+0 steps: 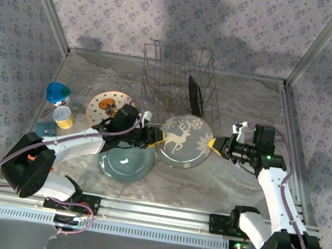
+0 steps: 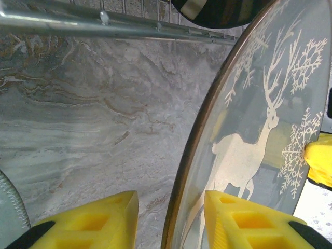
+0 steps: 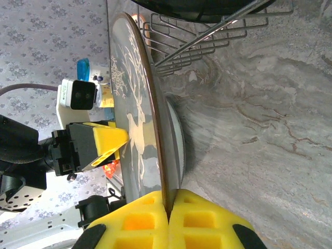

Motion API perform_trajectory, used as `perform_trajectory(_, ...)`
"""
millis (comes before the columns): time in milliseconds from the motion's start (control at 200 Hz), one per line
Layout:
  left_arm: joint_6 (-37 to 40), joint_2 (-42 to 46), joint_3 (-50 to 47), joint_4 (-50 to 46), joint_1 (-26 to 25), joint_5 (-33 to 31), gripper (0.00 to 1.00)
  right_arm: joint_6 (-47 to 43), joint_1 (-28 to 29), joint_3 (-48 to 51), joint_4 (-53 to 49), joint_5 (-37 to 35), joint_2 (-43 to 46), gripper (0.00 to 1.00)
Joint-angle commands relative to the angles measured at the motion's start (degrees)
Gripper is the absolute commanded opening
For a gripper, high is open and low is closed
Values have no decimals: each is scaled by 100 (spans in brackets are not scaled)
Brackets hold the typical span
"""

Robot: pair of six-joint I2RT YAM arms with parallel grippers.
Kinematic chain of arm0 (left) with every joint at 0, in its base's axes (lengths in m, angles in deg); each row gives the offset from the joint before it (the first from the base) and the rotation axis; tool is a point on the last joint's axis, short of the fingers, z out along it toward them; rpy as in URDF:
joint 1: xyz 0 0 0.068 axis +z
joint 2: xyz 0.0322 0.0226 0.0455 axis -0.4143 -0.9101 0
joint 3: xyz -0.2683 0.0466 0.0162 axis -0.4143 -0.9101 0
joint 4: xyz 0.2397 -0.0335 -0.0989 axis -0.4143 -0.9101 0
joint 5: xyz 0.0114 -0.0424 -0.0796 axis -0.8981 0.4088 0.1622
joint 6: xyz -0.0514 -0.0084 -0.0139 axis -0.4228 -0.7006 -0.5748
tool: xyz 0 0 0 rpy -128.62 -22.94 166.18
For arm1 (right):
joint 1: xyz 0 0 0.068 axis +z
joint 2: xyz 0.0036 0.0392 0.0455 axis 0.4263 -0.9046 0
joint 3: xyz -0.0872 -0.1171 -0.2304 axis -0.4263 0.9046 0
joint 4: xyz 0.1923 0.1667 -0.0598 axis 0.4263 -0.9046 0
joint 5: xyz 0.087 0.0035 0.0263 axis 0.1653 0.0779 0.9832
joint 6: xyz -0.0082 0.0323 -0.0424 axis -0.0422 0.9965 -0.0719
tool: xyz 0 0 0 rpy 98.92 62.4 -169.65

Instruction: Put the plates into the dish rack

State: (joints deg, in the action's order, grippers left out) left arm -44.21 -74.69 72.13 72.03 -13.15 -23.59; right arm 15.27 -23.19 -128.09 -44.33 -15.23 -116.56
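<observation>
The grey-green deer plate (image 1: 182,141) is held upright on edge above the table, just in front of the wire dish rack (image 1: 180,76). My right gripper (image 1: 215,143) is shut on its right rim (image 3: 170,202). My left gripper (image 1: 157,138) straddles the plate's left rim (image 2: 171,207) with its jaws open and a gap on the outer side. The deer face (image 2: 249,135) fills the right of the left wrist view. A black plate (image 1: 194,95) stands in the rack. The pale teal plate (image 1: 126,162) and the star plate (image 1: 108,108) lie flat on the table.
A blue cup (image 1: 58,92) and a yellow-rimmed cup (image 1: 63,117) stand at the left edge. Metal frame posts and patterned walls enclose the marbled table. The rack's front rail (image 2: 104,23) runs close above the left gripper.
</observation>
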Motion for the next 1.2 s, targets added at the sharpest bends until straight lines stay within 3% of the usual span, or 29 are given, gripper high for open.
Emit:
perform_trajectory(0,-89,-106,83,271,-41,148,37,207,50,-290,495,628,50,0)
perform_trajectory(630,-229,-31,158,437,-47,183,0,231,161,-96,655,578,-90,0)
perform_trajectory(760,-209,51,199,395,-44,152,0,203,159,-20,685,569,-170,0)
perform_trajectory(874,-159,130,266,316,-43,113,0,184,151,56,723,532,-267,10)
perform_trajectory(1049,-171,246,329,287,-30,42,0,158,149,139,748,470,-338,35)
perform_trajectory(1194,-202,289,409,315,-11,23,0,118,132,177,727,428,-372,40)
